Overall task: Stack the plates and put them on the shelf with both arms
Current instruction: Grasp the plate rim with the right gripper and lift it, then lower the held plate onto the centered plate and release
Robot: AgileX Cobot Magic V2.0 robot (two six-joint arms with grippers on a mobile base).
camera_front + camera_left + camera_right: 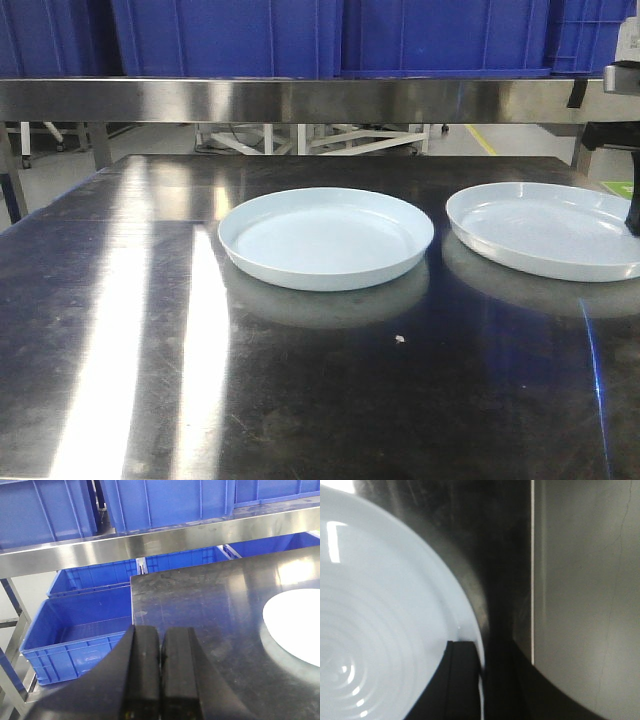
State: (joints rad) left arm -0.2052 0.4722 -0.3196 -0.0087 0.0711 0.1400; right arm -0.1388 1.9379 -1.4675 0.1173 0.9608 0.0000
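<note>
Two pale blue-white plates sit apart on the dark steel table. One plate (325, 237) lies at the middle, the other plate (545, 225) to its right. My right gripper (633, 215) (481, 652) is shut on the right plate's (380, 620) far-right rim, with one finger (462, 680) inside the rim and the other outside. In the left wrist view my left gripper (161, 645) is shut on nothing, above the table's left edge, and a plate (295, 625) shows off to its right. The shelf's steel rail (300, 100) (150, 542) runs across behind the table.
Large blue crates (330, 35) fill the shelf tier above the rail. More blue crates (75, 630) stand low beside the table's left edge (131, 605). The table's right edge (532, 580) runs close to my right gripper, with grey floor (590, 590) beyond.
</note>
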